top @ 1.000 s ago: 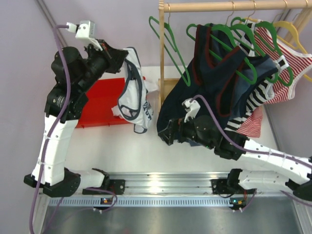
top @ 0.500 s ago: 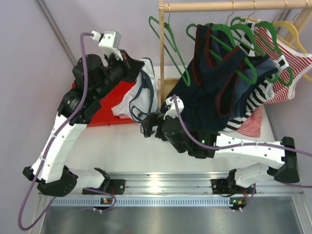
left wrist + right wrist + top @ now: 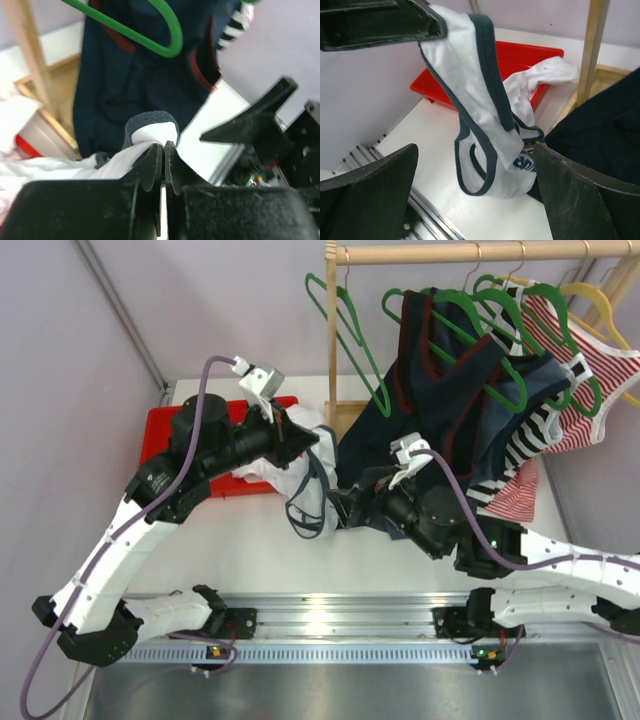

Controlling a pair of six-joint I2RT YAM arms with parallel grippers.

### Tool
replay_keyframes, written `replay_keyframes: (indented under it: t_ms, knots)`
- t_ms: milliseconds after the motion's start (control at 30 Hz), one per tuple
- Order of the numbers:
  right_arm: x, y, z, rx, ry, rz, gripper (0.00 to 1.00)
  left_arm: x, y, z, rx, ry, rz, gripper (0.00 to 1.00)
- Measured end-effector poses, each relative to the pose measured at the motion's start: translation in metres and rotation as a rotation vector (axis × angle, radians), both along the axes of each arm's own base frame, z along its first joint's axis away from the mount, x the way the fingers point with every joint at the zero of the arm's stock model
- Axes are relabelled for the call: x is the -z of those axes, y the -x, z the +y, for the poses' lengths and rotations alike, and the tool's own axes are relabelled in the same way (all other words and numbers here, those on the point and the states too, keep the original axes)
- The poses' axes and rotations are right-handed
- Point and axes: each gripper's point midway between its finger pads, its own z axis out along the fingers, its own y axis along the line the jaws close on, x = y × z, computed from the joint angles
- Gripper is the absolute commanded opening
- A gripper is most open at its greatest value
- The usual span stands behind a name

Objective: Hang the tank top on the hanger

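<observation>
The tank top point(image 3: 308, 502), white with navy trim, hangs from my left gripper point(image 3: 312, 437), which is shut on its trimmed edge point(image 3: 150, 131) above the table. In the left wrist view the gripper point(image 3: 163, 146) is closed on the fabric. My right gripper point(image 3: 335, 512) is open and points at the hanging top from the right. In the right wrist view the top point(image 3: 492, 135) dangles between and beyond the gripper's point(image 3: 475, 148) spread fingers, not touching them. One empty green hanger hangs at the left end of the wooden rail. One green hanger point(image 3: 150, 40) shows in the left wrist view.
A red tray point(image 3: 160, 435) lies at the back left, part of the top draped on it point(image 3: 545, 72). The rack's wooden post point(image 3: 330, 350) stands just behind the grippers. A dark navy top point(image 3: 440, 390) and striped tops point(image 3: 560, 400) hang on the rail, with a yellow hanger point(image 3: 600, 300).
My left gripper has carried the tank top right and down, from above the tray toward the rack post. My right gripper swung left toward it, then drew back right.
</observation>
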Motion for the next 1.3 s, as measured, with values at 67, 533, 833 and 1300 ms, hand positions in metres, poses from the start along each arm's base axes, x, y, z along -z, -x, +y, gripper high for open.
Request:
replay_keyframes:
  t_ms: [67,533,833,1300]
  knots:
    - [-0.003,0.006,0.001,-0.061,0.029,-0.041,0.95,0.007,0.011,-0.004,0.053,-0.005,0.014,0.0]
    - [-0.007,0.004,-0.001,-0.311,0.164,-0.185,0.8,0.013,0.076,-0.015,0.353,0.018,0.015,0.0]
    - [-0.007,0.019,0.02,-0.46,0.156,-0.195,0.76,0.022,0.079,-0.018,0.38,0.008,0.035,0.0]
    - [-0.004,0.016,0.033,-0.475,0.157,-0.189,0.0,0.04,0.072,-0.023,0.367,-0.01,0.056,0.17]
